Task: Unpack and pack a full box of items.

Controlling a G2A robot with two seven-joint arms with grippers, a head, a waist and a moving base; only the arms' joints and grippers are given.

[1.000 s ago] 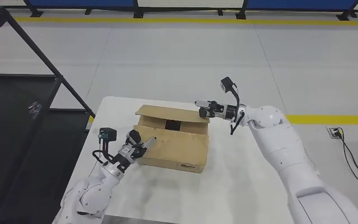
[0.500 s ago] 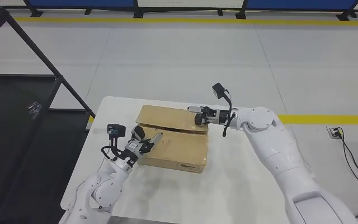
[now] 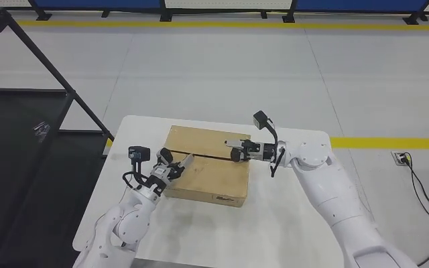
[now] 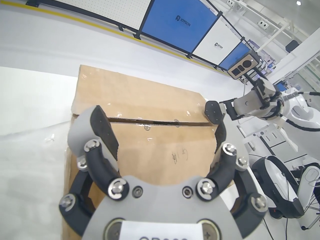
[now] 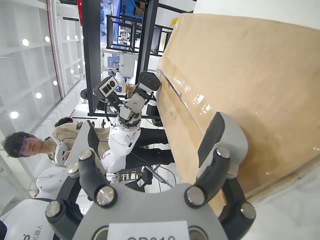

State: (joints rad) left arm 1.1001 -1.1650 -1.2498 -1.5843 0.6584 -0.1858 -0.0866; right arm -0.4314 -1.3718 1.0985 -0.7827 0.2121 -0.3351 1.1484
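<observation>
Here the cardboard box (image 3: pixel 208 161) sits at the middle of the top view, on the white counter (image 3: pixel 288 214). Both top flaps are folded down flat. The seam (image 3: pixel 201 155) between them runs across the lid from left to right of the frame.

The left claw (image 3: pixel 177 165) is at the box's left end, toward the lower left of the frame. Its jaws are spread wide and grip nothing. In the left wrist view this claw (image 4: pixel 160 126) straddles the nearer flap of the box (image 4: pixel 155 146), and one finger (image 4: pixel 102 128) lies over the corner by the seam.

The right claw (image 3: pixel 231 147) is at the right end of the box, just above the seam in the frame. It is likewise spread apart and empty. In the right wrist view its (image 5: pixel 152 133) one finger (image 5: pixel 220 136) lies over the top of the box (image 5: pixel 237 76) beside the seam. Whether that finger presses on the cardboard cannot be told.
</observation>
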